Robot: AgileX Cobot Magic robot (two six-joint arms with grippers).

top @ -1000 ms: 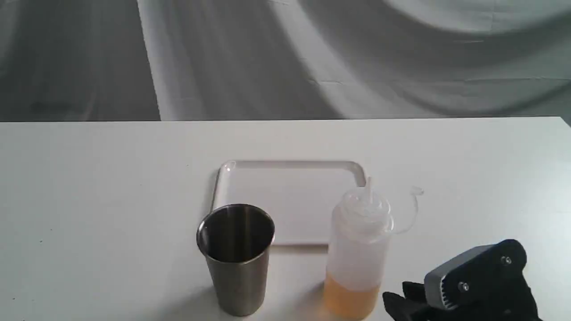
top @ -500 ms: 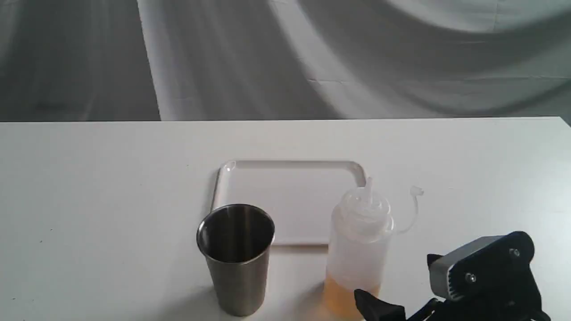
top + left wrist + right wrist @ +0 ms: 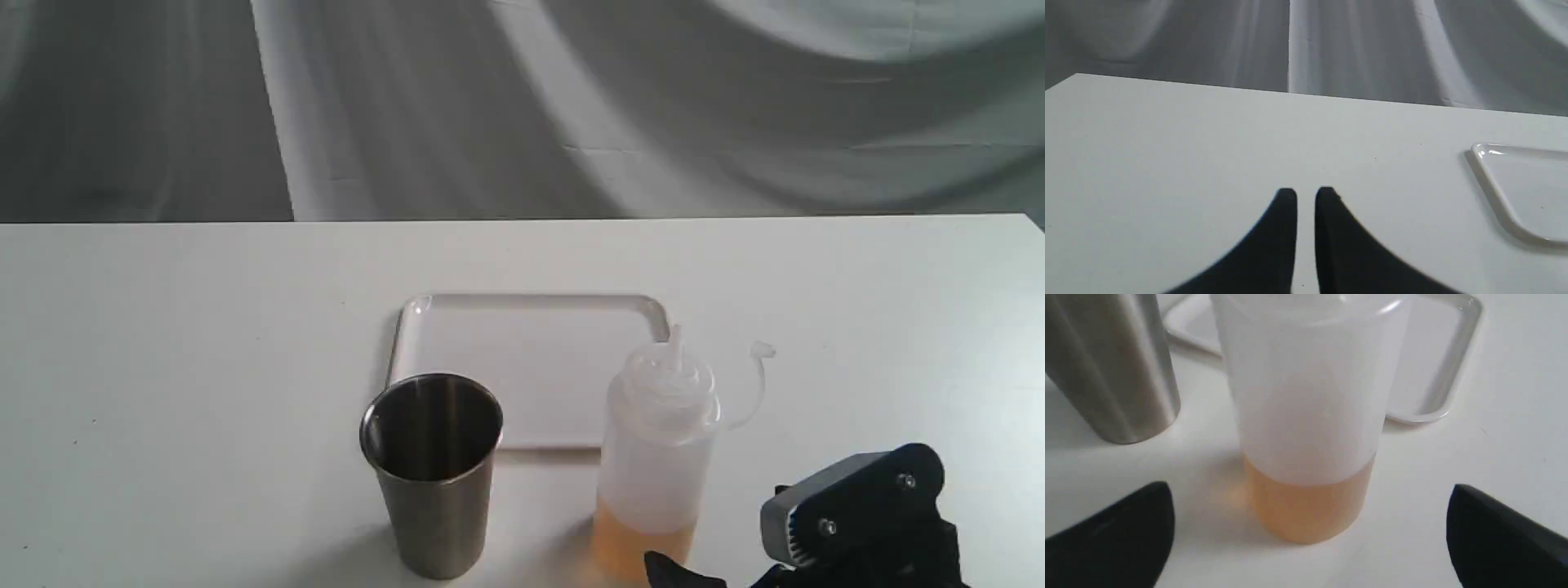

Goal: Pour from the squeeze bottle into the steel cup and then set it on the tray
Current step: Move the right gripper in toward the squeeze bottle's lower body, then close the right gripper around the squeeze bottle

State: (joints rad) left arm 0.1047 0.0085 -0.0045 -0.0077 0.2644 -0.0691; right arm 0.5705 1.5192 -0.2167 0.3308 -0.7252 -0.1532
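The squeeze bottle [image 3: 657, 457] stands upright on the table, amber liquid filling its bottom part, its small tethered cap [image 3: 762, 351] hanging off to the right. The steel cup [image 3: 433, 474] stands upright just left of it. Behind both lies the white tray [image 3: 531, 304], with nothing on it. My right gripper [image 3: 1308, 496] is open, one black finger on each side of the bottle's [image 3: 1306, 428] base, short of it and not touching. My left gripper [image 3: 1306, 192] is shut on nothing, well above bare table left of the tray [image 3: 1494, 192].
The right arm's grey and black body [image 3: 853, 510] sits at the front right corner of the exterior view. The white table [image 3: 163, 367] ends at a grey draped cloth [image 3: 522, 106] behind. The cup [image 3: 1110, 367] stands close beside the bottle.
My right gripper has opened: one finger now reaches toward the bottle's base. Its body rose slightly, then sank and shifted left. Bottle, cup and tray have not moved.
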